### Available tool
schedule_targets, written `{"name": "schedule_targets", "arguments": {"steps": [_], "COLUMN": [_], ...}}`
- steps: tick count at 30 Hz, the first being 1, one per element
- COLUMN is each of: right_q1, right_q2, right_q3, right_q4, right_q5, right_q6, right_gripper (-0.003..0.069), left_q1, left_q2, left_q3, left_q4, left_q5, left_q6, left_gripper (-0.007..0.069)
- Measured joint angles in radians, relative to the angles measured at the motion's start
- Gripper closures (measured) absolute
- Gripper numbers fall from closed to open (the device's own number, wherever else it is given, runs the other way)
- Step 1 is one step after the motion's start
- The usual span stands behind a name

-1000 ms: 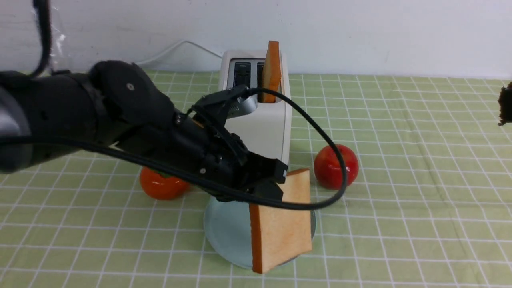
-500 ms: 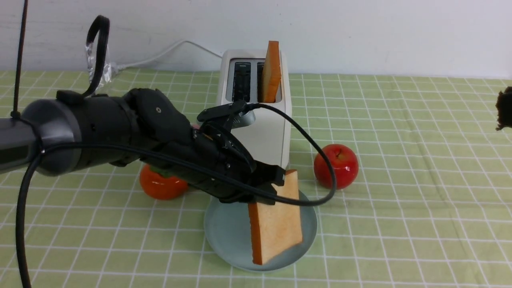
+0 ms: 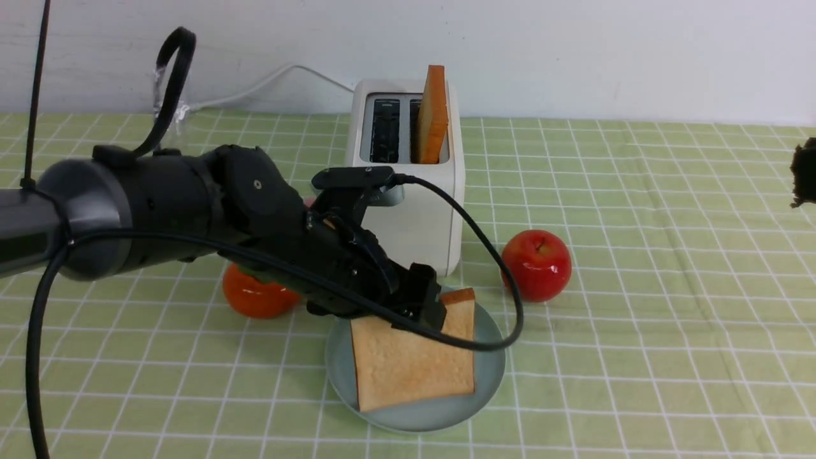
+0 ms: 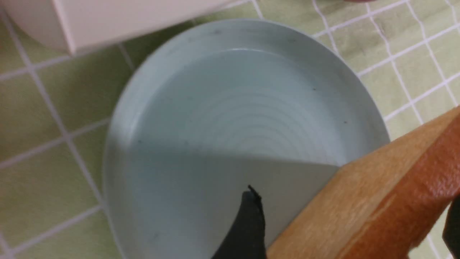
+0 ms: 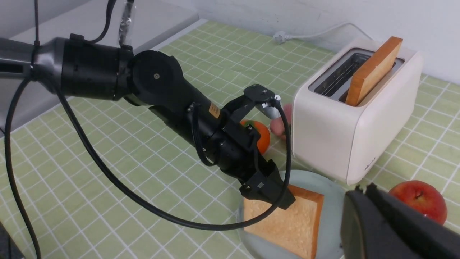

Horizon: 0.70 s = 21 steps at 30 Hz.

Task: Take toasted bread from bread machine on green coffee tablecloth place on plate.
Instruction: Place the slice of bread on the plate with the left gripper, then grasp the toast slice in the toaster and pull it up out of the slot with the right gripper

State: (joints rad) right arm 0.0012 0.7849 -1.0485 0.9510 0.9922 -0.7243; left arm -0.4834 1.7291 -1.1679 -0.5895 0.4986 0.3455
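One toasted bread slice lies face up on the pale blue plate, its far edge raised a little under my left gripper. In the left wrist view the slice sits between the spread jaws of that gripper, with cloth showing past its crust, so the gripper is open. The second slice stands in the right slot of the cream toaster on the green checked cloth. My right gripper is shut and empty, off at the right edge.
A red apple sits to the right of the plate. An orange fruit sits to its left, partly behind my left arm. The toaster's white cord runs along the back wall.
The slice has gone from hanging upright in my left gripper above the plate to lying face up on it. The left gripper has lowered and its jaws have spread.
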Motion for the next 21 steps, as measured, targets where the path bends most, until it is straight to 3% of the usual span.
{"name": "schedule_targets", "arguments": {"steps": [12, 17, 21], "right_q1": [0.0, 0.0, 0.0], "right_q2": [0.0, 0.0, 0.003], "right_q3": [0.0, 0.0, 0.0], "right_q4": [0.0, -0.001, -0.045], "right_q5": [0.002, 0.023, 0.031], "right_q6": [0.0, 0.021, 0.091], "right_gripper": [0.0657, 0.0655, 0.0655], "left_q1": [0.0, 0.0, 0.0], "left_q2": [-0.176, -0.315, -0.451], "left_q3": [0.0, 0.0, 0.0], "left_q4": [0.235, 0.266, 0.315], "left_q5": [-0.088, -0.019, 0.103], "left_q6": [-0.001, -0.064, -0.159], "left_gripper": [0.004, 0.0222, 0.0551]}}
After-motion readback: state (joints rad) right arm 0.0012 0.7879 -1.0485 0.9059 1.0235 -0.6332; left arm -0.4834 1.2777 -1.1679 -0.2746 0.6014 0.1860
